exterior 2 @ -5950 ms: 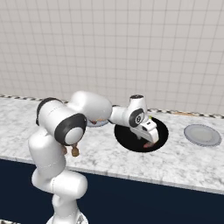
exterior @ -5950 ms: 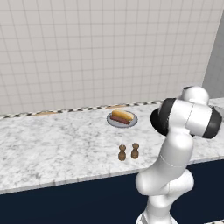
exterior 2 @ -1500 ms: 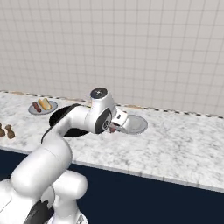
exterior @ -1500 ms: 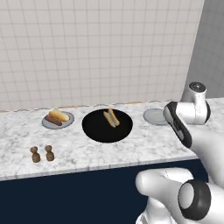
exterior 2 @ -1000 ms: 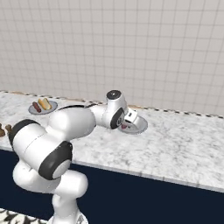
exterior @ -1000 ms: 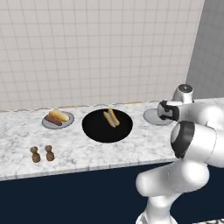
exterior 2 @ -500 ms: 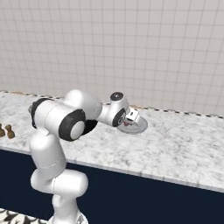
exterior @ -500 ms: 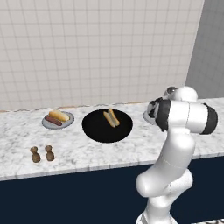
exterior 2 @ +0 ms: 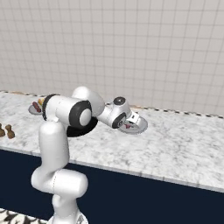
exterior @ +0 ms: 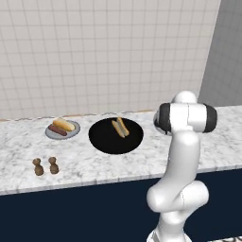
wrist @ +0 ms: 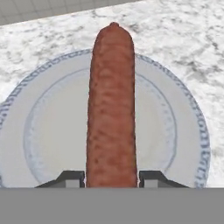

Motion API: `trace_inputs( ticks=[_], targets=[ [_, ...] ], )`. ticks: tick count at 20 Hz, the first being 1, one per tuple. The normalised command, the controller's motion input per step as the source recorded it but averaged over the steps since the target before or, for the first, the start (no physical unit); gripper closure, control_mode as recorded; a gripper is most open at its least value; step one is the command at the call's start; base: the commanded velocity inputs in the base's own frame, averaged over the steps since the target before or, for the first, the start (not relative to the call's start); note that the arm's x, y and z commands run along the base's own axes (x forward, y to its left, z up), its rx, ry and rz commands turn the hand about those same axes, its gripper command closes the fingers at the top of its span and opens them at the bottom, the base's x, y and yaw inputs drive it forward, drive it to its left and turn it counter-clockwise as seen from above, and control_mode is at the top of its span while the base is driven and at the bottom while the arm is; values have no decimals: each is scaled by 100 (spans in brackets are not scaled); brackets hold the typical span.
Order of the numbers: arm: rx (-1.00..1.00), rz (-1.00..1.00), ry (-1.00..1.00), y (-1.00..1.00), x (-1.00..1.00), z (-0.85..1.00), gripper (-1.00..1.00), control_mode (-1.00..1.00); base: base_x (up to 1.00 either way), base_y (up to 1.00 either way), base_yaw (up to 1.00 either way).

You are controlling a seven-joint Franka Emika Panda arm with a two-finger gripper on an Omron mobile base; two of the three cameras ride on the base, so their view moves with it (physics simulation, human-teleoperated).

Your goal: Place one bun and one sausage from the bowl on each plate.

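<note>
Counter (exterior: 94, 163): marble, with everything set on it.
Bowl (exterior: 105, 140): black, in the middle; one bun (exterior: 123, 125) is left inside.
Left plate (exterior: 52, 133): a bun and a sausage are laid on it.
Right plate (wrist: 43, 131): seen under the held sausage (wrist: 111, 109).
Gripper (wrist: 111, 177): jaws are closed on the sausage.

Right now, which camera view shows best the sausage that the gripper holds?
The hand view: the sausage runs up between the fingertips of the gripper, over the grey plate. In the right base view the hand covers it; in the left base view the arm does.
</note>
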Motion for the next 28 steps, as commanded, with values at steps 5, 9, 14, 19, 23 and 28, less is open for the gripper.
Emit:
trace_inputs(
  ticks=[5, 9, 14, 19, 23, 28],
  targets=[
    [0, 0, -4, 0, 21, 3, -100, -100, 0, 0, 0],
    [0, 0, -3, 0, -1, 75, -100, -100, 0, 0, 0],
    [0, 2, -19, 33, -41, 100, -100, -100, 0, 0, 0],
    [-9, 17, -27, 79, -83, 100, -100, -100, 0, 0, 0],
    [-17, 25, -12, 96, -95, 100, -100, -100, 0, 0, 0],
    [-21, 14, 6, 100, -63, 100, -100, -100, 0, 0, 0]
  ],
)
